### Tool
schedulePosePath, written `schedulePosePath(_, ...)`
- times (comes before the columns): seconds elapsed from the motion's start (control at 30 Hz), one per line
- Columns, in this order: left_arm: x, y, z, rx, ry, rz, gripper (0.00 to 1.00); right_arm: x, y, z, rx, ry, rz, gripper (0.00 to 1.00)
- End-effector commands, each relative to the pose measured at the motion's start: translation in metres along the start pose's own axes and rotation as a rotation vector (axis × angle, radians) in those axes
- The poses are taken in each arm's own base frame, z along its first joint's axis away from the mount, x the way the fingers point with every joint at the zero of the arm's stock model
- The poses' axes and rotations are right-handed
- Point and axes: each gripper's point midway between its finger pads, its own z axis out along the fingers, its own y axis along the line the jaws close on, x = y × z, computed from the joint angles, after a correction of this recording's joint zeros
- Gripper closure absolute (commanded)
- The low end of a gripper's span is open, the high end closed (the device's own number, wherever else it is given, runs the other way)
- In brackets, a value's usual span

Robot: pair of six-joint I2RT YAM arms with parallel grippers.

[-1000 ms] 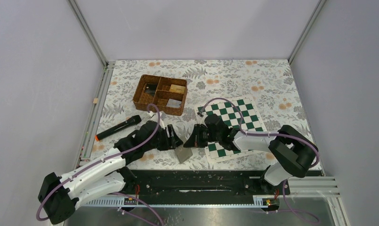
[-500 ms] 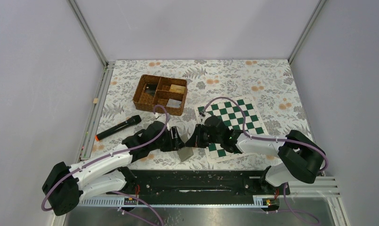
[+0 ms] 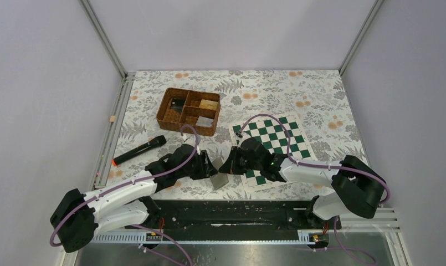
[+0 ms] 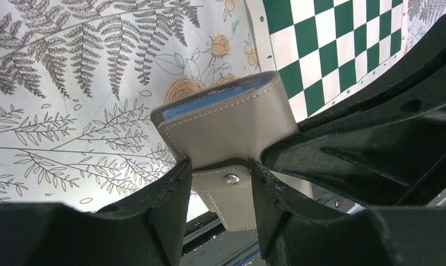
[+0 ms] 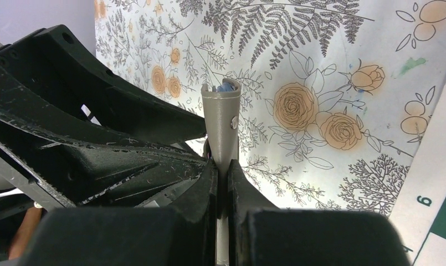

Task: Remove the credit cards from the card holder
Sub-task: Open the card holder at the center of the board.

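The grey card holder hangs between my two grippers over the floral cloth near the front edge. In the left wrist view the card holder is folded, a light blue edge shows along its top, and its snap strap runs across it. My left gripper has a finger against each side of that strap. My right gripper is shut on the holder's thin edge. In the top view the left gripper and the right gripper almost touch. The credit cards are hidden inside.
A brown wicker basket with compartments stands at the back left. A green and white chessboard lies to the right, under the right arm. A black stick with an orange tip lies to the left.
The left arm has come in to the right and its jaws have narrowed around the holder's strap. The right gripper stays shut on the holder and has barely moved.
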Motion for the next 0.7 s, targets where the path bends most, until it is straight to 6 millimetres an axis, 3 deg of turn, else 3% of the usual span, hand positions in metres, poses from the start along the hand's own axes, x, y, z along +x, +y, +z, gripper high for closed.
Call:
schedulePosePath(0.0, 0.005, -0.012, 0.002, 0.068, 0.012, -0.016, 0.56, -0.014, 0.025, -0.006, -0.072, -0.063, -0.024, 1.0)
schedulePosePath(0.2, 0.01, -0.013, 0.007, 0.074, 0.032, -0.013, 0.61, -0.014, 0.024, -0.005, -0.07, -0.065, -0.023, 1.0)
schedulePosePath(0.3, 0.01, -0.01, 0.007, 0.066, 0.03, -0.012, 0.79, -0.014, 0.024, -0.006, -0.073, -0.067, -0.026, 1.0)
schedulePosePath(0.47, 0.01, -0.011, 0.005, 0.069, 0.028, -0.005, 1.0, -0.016, 0.02, -0.009, -0.059, -0.08, -0.039, 1.0)
schedulePosePath(0.67, 0.007, 0.0, -0.004, 0.027, -0.003, 0.006, 1.0, -0.025, 0.011, -0.016, -0.036, -0.125, -0.056, 1.0)
